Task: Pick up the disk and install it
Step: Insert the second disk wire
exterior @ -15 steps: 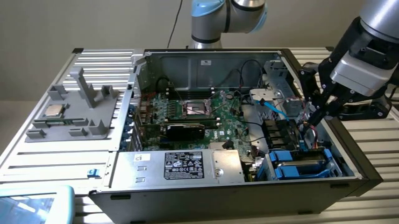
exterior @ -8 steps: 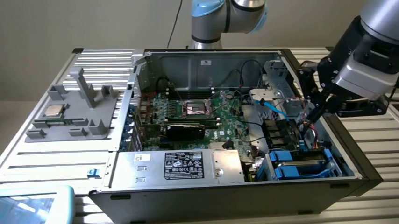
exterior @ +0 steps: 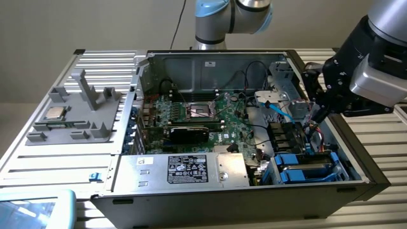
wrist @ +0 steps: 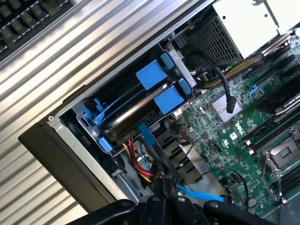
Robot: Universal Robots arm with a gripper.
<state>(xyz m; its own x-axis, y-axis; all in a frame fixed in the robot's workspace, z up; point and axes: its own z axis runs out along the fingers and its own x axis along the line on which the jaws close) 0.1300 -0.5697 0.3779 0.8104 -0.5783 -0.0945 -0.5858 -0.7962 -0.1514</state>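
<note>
With your gripper (wrist: 166, 202) closed on nothing above the cables, the blue-framed silver-grey disk (wrist: 140, 101) sits in its bay (apparently seated), and lowering could snag the red-and-yellow wires (wrist: 136, 161).

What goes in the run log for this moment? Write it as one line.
stage: disk install | gripper: jaws shut, empty, above case | disk: seated in drive bay, blue carrier handles up | CPU chip: on grey fixture

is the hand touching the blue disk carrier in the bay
Apart. In the wrist view the shut hand sits clear of the disk, with cables and bare case between them.
</note>
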